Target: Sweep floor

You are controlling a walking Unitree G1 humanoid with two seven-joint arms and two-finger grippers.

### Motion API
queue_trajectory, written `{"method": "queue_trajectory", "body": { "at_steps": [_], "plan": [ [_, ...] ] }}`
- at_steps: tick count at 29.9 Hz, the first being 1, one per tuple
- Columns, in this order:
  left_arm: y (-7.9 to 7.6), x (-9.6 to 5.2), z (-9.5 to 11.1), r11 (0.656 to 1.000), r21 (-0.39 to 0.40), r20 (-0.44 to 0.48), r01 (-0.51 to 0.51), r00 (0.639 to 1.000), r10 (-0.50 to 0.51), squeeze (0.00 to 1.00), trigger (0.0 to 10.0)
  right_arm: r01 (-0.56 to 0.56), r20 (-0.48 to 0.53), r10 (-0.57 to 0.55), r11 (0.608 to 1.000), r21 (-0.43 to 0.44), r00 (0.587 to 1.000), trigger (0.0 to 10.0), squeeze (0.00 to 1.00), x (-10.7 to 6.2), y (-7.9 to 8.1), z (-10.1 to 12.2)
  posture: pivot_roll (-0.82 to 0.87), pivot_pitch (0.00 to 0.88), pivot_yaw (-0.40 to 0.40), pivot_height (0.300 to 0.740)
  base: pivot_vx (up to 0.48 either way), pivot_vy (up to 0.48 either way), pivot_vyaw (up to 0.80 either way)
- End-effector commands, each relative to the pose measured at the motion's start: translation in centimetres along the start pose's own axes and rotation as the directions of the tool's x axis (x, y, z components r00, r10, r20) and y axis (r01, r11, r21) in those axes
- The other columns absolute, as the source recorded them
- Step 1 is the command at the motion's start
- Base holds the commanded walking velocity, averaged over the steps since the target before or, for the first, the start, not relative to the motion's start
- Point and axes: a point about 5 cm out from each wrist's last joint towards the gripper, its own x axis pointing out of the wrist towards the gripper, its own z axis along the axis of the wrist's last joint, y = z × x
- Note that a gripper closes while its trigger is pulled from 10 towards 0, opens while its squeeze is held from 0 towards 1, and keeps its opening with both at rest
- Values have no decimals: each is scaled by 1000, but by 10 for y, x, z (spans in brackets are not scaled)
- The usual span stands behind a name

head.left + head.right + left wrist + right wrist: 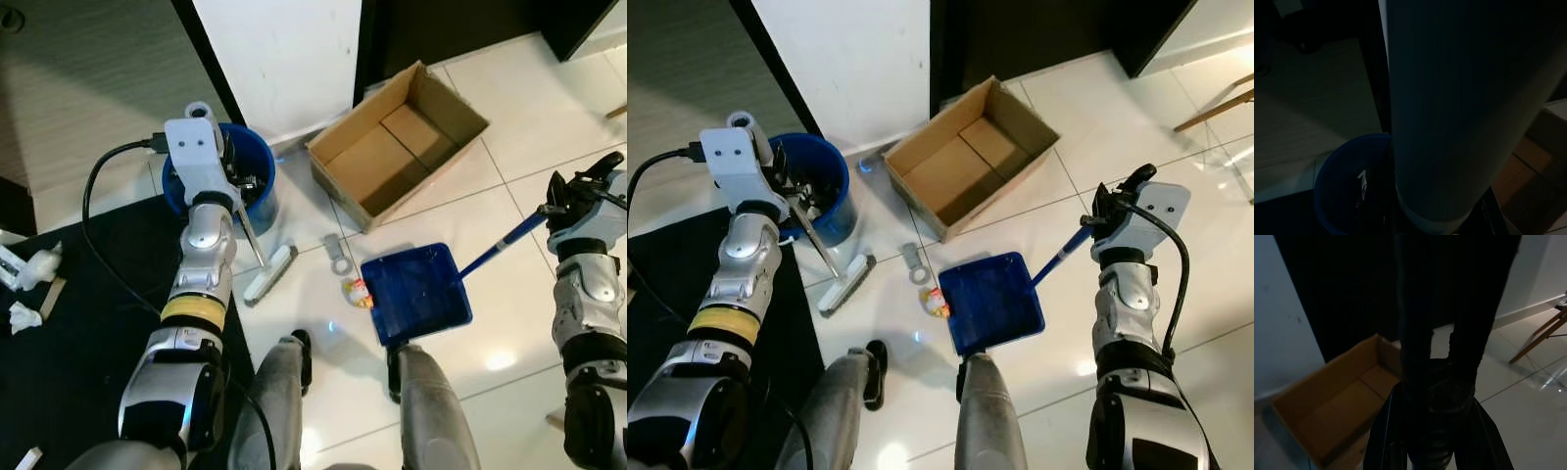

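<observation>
Nearest, underfoot, two grey legs planted on glossy white floor tiles (509, 323), with a black mat (59, 333) to the left. Just ahead of the feet, a blue dustpan (416, 294) lying flat on the tiles, its handle (500, 243) running up into the right gripper (1104, 217), fingers clamped on that handle. At the pan's left lip, a small red-and-yellow scrap (357, 291), touching or nearly touching the edge but not yet inside; pan itself seemingly bare. A little further left, a white brush head (270, 272) resting on the floor, its thin stick (252, 238) rising to the left gripper (235, 181); fingers apparently closed on the stick, though partly hidden by the wrist. Between brush and pan, a small grey metal piece (338, 257) loose on the tiles. Beyond, a blue bucket (265, 166) behind the left gripper, holding some dark bits, and an open, empty cardboard box (397, 147) against the white wall panel (284, 59). On the mat's far left, crumpled white paper (39, 264). Judged early to midway: tools in hand, scrap lined up, sweeping-in and emptying left undone.
</observation>
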Motion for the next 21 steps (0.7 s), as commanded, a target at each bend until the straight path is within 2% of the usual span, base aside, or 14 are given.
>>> {"method": "queue_trajectory", "body": {
  "at_steps": [1, 10, 15, 18, 21],
  "plan": [
    [-4, -10, -23, 999, -51, -93, 3, 996, -8, 0, 10000, 46, 42, -46, 999, 5, 998, 10000, 0, -3, -5, 2, 129, 451, 61, 740, 0, 0, 0],
    [-12, -8, -20, 997, -74, -75, 21, 997, -27, 0, 10000, 52, 75, -50, 998, -20, 996, 10000, 0, -5, -5, 2, 143, 441, 71, 740, 0, 0, 0],
    [-18, -9, -24, 997, -60, -85, 40, 995, -45, 0, 10000, 64, 8, -64, 997, -34, 998, 10000, 0, -11, -3, -11, 140, 438, 75, 740, 0, 0, 0],
    [-25, -8, -25, 997, -53, -86, 53, 995, -57, 0, 10000, 101, -41, -103, 994, -41, 994, 10000, 0, -20, -2, -23, 147, 438, 77, 740, 0, 0, 0],
    [-29, -8, -26, 997, -55, -89, 61, 994, -66, 0, 10000, 127, -49, -129, 991, -34, 990, 10000, 0, -23, -4, -26, 149, 439, 79, 740, 0, 0, 0]
  ]
}}
